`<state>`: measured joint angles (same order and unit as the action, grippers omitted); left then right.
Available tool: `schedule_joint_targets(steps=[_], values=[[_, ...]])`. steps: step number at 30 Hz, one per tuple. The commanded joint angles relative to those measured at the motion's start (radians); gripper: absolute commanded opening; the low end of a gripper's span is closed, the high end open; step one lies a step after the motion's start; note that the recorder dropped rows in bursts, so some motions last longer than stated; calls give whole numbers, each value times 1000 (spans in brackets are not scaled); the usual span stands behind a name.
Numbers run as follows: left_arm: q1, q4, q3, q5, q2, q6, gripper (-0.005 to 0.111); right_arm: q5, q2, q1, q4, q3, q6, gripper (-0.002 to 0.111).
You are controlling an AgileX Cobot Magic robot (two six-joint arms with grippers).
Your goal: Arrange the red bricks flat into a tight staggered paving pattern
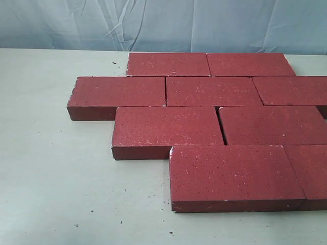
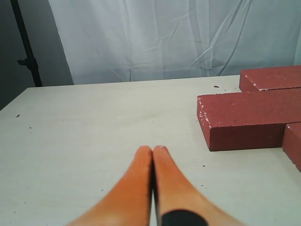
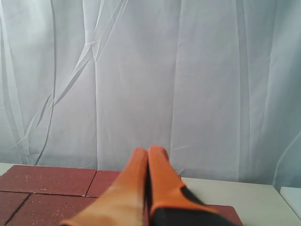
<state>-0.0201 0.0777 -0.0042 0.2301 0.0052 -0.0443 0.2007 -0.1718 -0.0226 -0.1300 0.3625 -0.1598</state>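
Note:
Several dark-red bricks (image 1: 204, 92) lie flat on the pale table in four staggered rows, set close together, with a narrow gap between two bricks in the third row. No gripper shows in the exterior view. My left gripper (image 2: 152, 149) is shut and empty, its orange fingers over bare table, apart from the nearest brick (image 2: 249, 120). My right gripper (image 3: 148, 151) is shut too, holding nothing, raised above the bricks (image 3: 47, 181) with the white curtain behind it.
The pale table (image 1: 56, 189) extends to the left and front of the bricks, dotted with small dark crumbs. A white curtain (image 1: 163, 23) hangs behind. A black stand (image 2: 26, 47) rises at the table's far corner in the left wrist view.

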Motion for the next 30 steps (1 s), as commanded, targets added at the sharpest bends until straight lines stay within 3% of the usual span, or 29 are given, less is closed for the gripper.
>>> schedule_joint_targets(steps=[1,10,20,30], values=[[-2,-8,4,2,-5,0,0,0,6,4,20,-36,3,-1],[-2,-8,4,2,-5,0,0,-21,9,4,78,-216,90,-1],[-2,-8,4,2,-5,0,0,-23,172,4,97,-358,85,-1],[-2,-8,4,2,-5,0,0,100,172,4,104,-363,109,-1]])
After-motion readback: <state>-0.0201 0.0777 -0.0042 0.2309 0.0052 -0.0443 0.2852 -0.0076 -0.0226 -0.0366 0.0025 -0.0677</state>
